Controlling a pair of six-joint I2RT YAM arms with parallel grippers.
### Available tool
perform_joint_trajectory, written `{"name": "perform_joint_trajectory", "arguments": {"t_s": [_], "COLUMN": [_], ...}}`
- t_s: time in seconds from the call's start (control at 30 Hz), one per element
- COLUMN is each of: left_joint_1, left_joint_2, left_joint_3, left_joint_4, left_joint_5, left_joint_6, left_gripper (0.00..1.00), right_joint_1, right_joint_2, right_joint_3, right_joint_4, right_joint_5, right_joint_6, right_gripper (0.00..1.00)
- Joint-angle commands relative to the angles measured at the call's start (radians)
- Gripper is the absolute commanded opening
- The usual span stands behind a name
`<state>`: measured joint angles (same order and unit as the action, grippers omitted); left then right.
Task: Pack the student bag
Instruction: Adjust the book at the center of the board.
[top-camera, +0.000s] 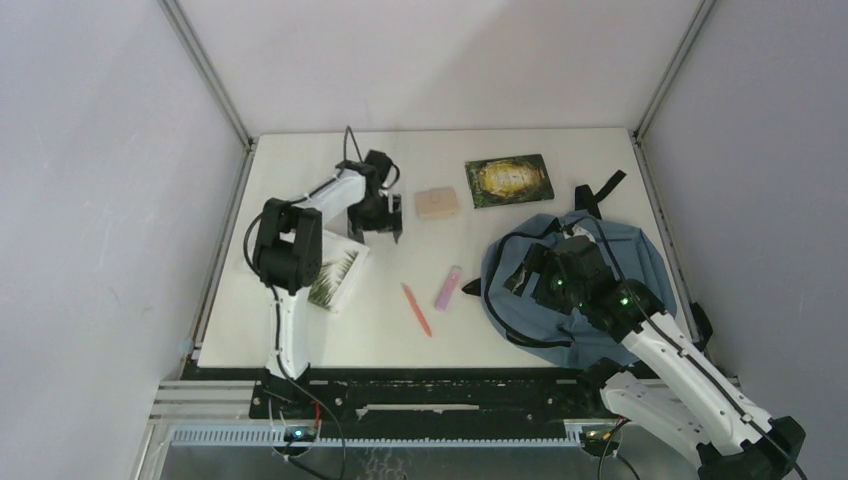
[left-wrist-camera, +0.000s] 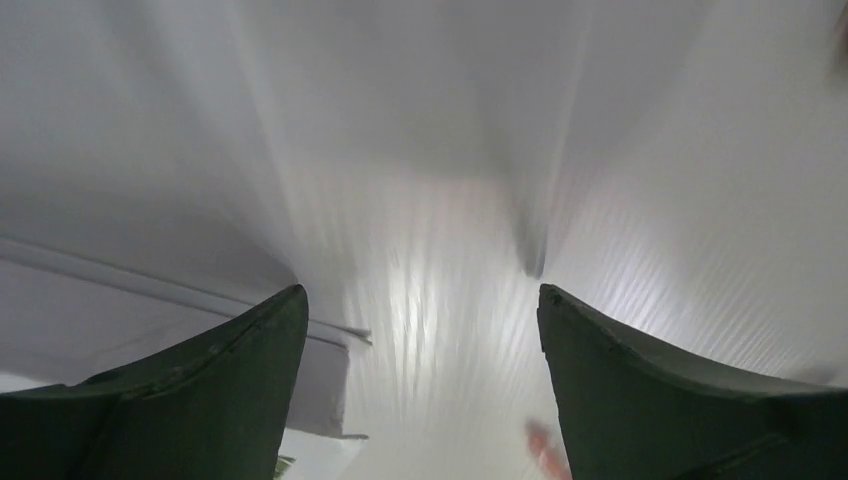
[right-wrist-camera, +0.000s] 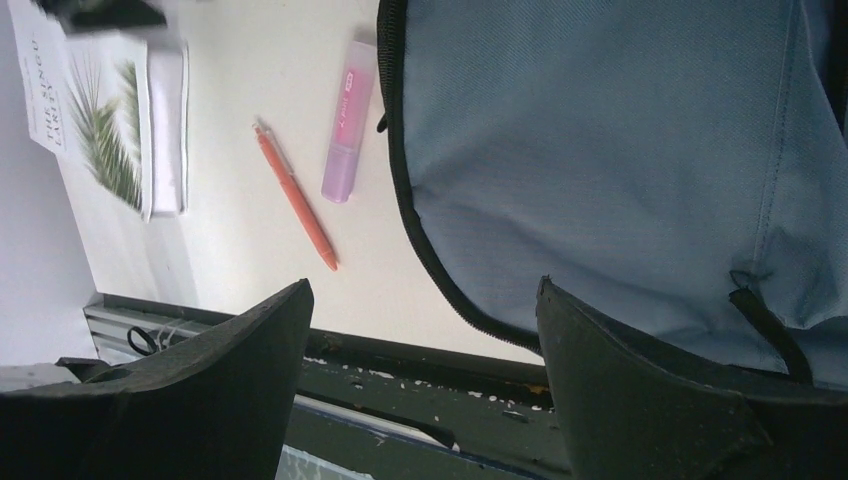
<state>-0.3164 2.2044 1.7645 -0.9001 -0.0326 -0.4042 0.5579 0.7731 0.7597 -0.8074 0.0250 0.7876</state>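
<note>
The student bag (top-camera: 640, 250), a dusty-blue backpack with black zipper trim, lies flat at the right of the table. In the right wrist view its fabric (right-wrist-camera: 600, 150) fills the upper right. My right gripper (top-camera: 527, 272) hovers over the bag's left part, open (right-wrist-camera: 425, 295), with nothing between its fingers. Over bare white table at the back left, my left gripper (top-camera: 376, 232) is also open (left-wrist-camera: 420, 300) and empty; its view is blurred.
A white book with a palm leaf (top-camera: 338, 278) lies by the left arm. An orange pen (top-camera: 416, 309) and a pink highlighter (top-camera: 448, 288) lie mid-table. A tan block (top-camera: 437, 203) and a green book (top-camera: 508, 180) sit at the back.
</note>
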Motion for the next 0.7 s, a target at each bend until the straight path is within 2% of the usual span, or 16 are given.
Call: {"name": "perform_joint_trajectory", "arguments": {"t_s": [0.0, 0.07, 0.17, 0.3, 0.47, 0.67], "left_joint_1": [-0.084, -0.115, -0.101, 0.108, 0.391, 0.570], "left_joint_2": [-0.232, -0.331, -0.554, -0.761, -0.852, -0.811], "left_joint_3": [-0.260, -0.333, -0.441, -0.573, -0.677, -0.750], "left_joint_4": [0.031, 0.037, 0.082, 0.135, 0.142, 0.185], "left_joint_5": [-0.009, -0.023, -0.169, -0.144, -0.177, -0.201], "left_joint_6": [0.044, 0.038, -0.022, -0.116, -0.236, -0.349], "left_gripper": [0.89, 0.90, 0.95, 0.98, 1.00, 1.00], "right_joint_1": [0.006, 0.004, 0.005, 0.007, 0.008, 0.023], "right_joint_2": [0.028, 0.049, 0.078, 0.101, 0.135, 0.138], "right_joint_3": [0.004, 0.004, 0.011, 0.019, 0.024, 0.026], "right_joint_4": [0.064, 0.088, 0.118, 0.150, 0.190, 0.195], "right_joint_5": [0.004, -0.012, -0.040, -0.061, -0.090, -0.080], "right_joint_6": [-0.022, -0.029, -0.035, -0.039, -0.052, -0.059], "right_gripper": [0.90, 0.90, 0.90, 0.90, 0.90, 0.93]}}
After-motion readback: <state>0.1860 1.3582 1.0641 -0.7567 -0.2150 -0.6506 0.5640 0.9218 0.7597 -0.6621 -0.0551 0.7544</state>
